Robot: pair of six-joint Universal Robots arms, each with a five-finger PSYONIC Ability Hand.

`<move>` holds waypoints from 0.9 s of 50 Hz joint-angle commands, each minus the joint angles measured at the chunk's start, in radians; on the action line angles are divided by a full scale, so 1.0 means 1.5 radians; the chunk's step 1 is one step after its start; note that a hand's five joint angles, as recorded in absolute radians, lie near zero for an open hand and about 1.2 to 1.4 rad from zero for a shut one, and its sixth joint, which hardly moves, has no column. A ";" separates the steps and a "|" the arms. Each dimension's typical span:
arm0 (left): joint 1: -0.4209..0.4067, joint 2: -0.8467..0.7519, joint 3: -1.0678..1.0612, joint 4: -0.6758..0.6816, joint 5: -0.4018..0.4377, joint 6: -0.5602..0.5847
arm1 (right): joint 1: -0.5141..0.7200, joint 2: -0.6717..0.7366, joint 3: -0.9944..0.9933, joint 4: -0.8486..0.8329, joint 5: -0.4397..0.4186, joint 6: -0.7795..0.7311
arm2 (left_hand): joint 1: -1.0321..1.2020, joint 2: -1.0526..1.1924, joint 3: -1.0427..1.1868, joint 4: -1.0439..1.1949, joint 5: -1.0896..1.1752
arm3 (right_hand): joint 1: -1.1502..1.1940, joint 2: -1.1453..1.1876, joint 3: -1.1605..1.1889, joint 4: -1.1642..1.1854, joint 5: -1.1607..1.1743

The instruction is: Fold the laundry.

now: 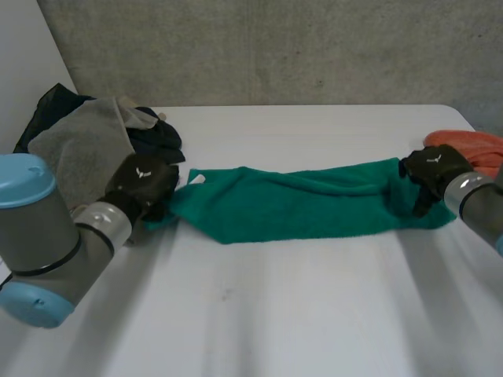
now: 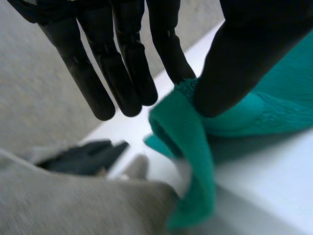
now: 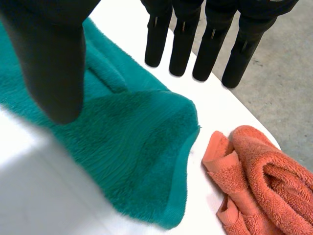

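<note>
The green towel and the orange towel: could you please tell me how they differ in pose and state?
The green towel lies stretched long across the white table; the orange towel sits bunched in a heap at the table's right side. The left hand pinches one end of the green towel, while the orange towel lies free beside the open right hand. Both are terry cloth resting on the table.

A flat white table (image 1: 314, 314) spreads from the centre to six o'clock. Its far edge meets a rough grey concrete wall (image 1: 299, 47) at twelve o'clock, and a plain white wall panel (image 1: 23, 63) stands at ten o'clock.
</note>
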 commanded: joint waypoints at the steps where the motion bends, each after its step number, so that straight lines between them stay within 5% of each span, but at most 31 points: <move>1: 0.004 0.027 -0.047 -0.095 -0.003 0.009 | -0.019 0.074 -0.151 0.090 -0.015 0.033 | 0.166 0.179 0.181 0.178 0.183 | -0.014 -0.014 -0.014 -0.015 -0.003; 9: 0.016 0.051 -0.093 -0.122 -0.006 0.046 | -0.025 0.187 -0.327 0.220 -0.045 0.034 | 0.133 0.145 0.148 0.145 0.150 | -0.008 -0.008 -0.008 -0.009 0.002; 20: 0.021 0.150 -0.134 -0.117 0.014 0.026 | -0.012 0.288 -0.411 0.218 -0.042 -0.017 | -0.381 -0.369 -0.367 -0.369 -0.364 | -0.002 -0.002 -0.003 -0.003 0.008; 22: 0.021 0.162 -0.136 -0.117 0.016 0.023 | -0.011 0.293 -0.413 0.207 -0.038 -0.021 | -0.442 -0.430 -0.427 -0.430 -0.425 | 0.167 0.167 0.167 0.166 0.177; 23: 0.021 0.173 -0.137 -0.117 0.016 0.021 | -0.010 0.291 -0.411 0.193 -0.037 -0.021 | -0.504 -0.492 -0.490 -0.492 -0.487 | 0.523 0.523 0.522 0.522 0.533; 25: 0.023 0.179 -0.135 -0.115 0.016 0.019 | -0.010 0.279 -0.405 0.178 -0.038 -0.019 | -0.536 -0.524 -0.521 -0.524 -0.519 | 0.593 0.593 0.593 0.592 0.604; 34: 0.024 0.166 -0.053 -0.077 0.012 -0.016 | 0.008 0.046 -0.210 0.071 -0.092 -0.008 | -0.615 -0.603 -0.600 -0.603 -0.598 | 0.593 0.593 0.593 0.592 0.604; 45: -0.023 -0.004 0.167 -0.106 -0.004 -0.119 | 0.033 -0.277 0.007 0.006 -0.267 -0.015 | -0.615 -0.603 -0.600 -0.603 -0.598 | 0.593 0.593 0.593 0.592 0.604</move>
